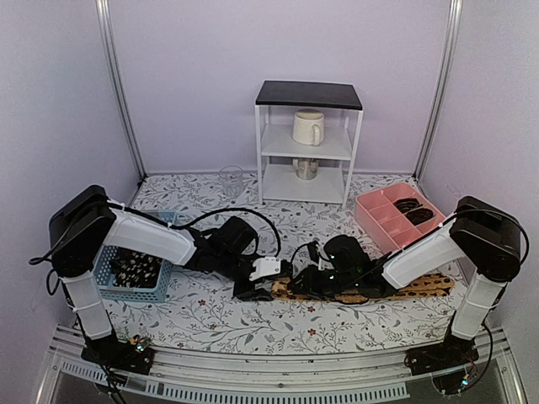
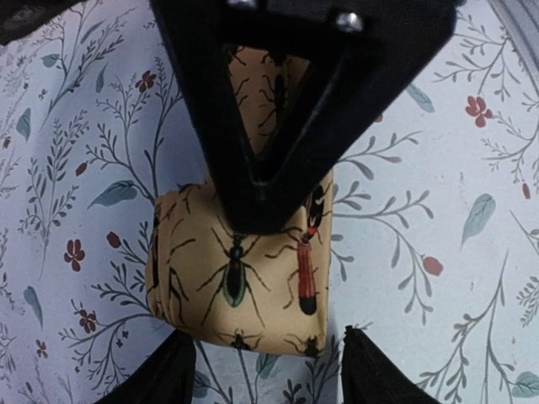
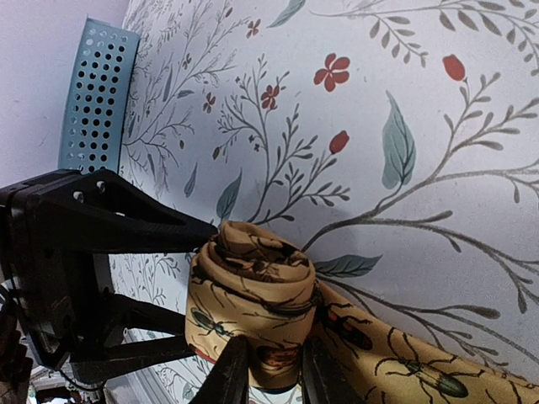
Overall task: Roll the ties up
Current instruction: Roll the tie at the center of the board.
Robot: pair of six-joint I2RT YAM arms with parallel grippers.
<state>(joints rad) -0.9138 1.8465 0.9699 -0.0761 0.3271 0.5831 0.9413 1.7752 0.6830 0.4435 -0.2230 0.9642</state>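
While the tan tie (image 3: 253,290) is pinched at its rolled end by the right gripper (image 3: 274,374), left gripper (image 2: 269,370) open, most is left flat.

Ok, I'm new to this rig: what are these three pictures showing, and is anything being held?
Two robot arms are bolted at the near edge of a flower-patterned table, each ending in a two-finger gripper. The wide picture looks down from above and behind them. The other two come from cameras on the wrists, so each shows its own fingers at the bottom. On the table lies a tan tie printed with insects, one end rolled up. The right gripper pinches that roll. The left gripper is open, a finger on either side of the roll, not gripping. On the left is a blue basket of dark ties, on the right a pink tray with rolled dark ties, and at the back a white shelf with a mug.
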